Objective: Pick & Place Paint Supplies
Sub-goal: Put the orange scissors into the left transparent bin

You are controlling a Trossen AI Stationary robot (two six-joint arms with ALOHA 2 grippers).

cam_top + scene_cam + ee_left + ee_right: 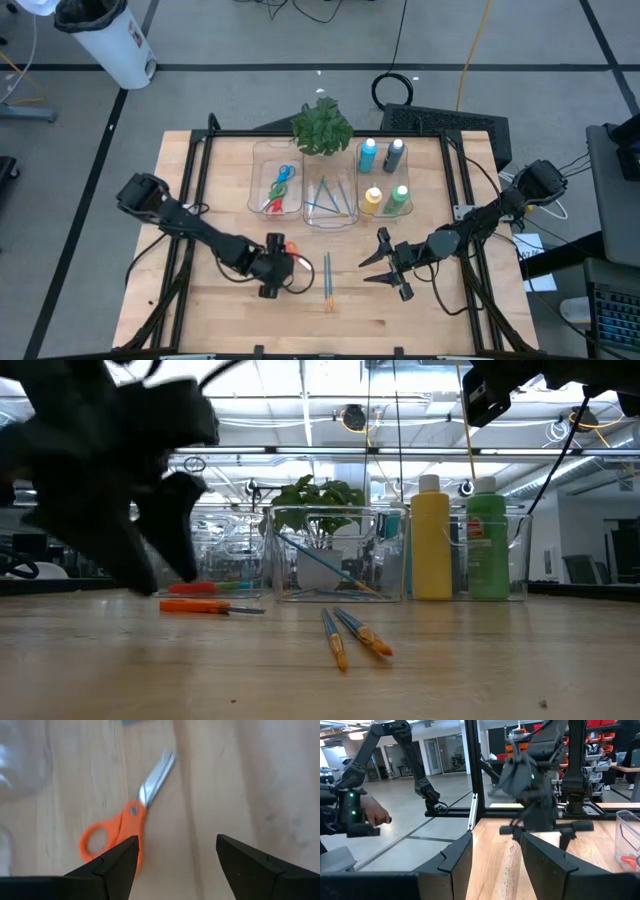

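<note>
Orange-handled scissors (131, 822) lie flat on the wood table, also visible in the low view (205, 606) and the high view (291, 247). My left gripper (177, 842) is open and hovers just above them (273, 268); one finger stands over the handle loops, the other over bare wood beside the blades. Two thin blue brushes (327, 280) lie side by side on the table (345, 635), between my two grippers. My right gripper (380, 265) is open and waits right of the brushes (495, 865), touching nothing.
Three clear bins stand toward the far edge. The left bin (277, 187) holds scissors, the middle bin (330, 200) holds brushes, and the right bin (384, 180) holds paint bottles. A leafy plant (322, 127) stands behind them. A person's hand (375, 815) shows beyond the table.
</note>
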